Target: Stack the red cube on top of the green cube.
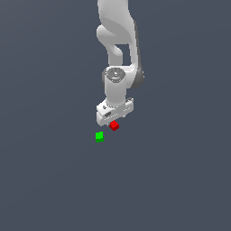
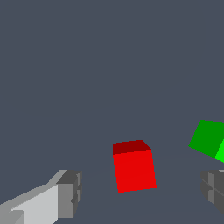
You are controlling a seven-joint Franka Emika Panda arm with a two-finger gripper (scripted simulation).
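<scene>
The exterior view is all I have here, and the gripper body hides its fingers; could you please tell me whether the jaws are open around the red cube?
Observer: Yes, in the wrist view the gripper is open, with the red cube between its two fingers, touching neither.
Operator: Thank you. Is the cube centred in that gap?
Observer: Roughly; there is clear space on both sides of it.
Operator: And can the wrist camera see the green cube?
Observer: Yes, the green cube shows beyond the other finger, cut off by the picture's edge and standing apart from the red one.
</scene>
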